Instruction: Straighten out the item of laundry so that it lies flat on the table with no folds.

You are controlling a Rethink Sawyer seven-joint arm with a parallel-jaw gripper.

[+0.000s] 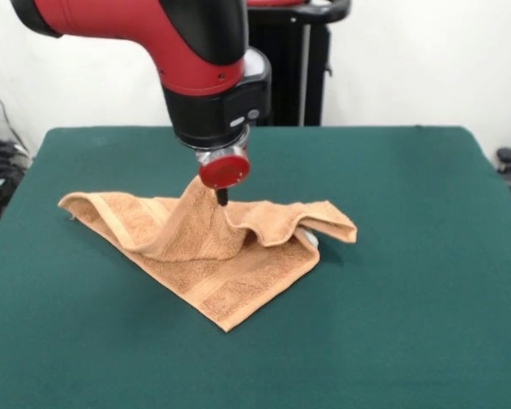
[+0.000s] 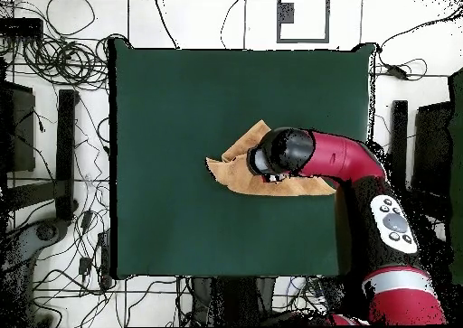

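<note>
The orange-tan towel lies crumpled near the middle of the dark green table. Its middle is pulled up into a peak and its corners spread left, right and toward the camera. A folded flap lies along its right side. My gripper hangs straight down from the red and black arm and is shut on the top of that peak. In the overhead view the arm's wrist covers the gripper and part of the towel, which lies right of the middle of the table.
The robot's black pedestal stands behind the table's far edge. Cables and dark equipment lie on the floor around the table. A small dark object sits off the table's right side.
</note>
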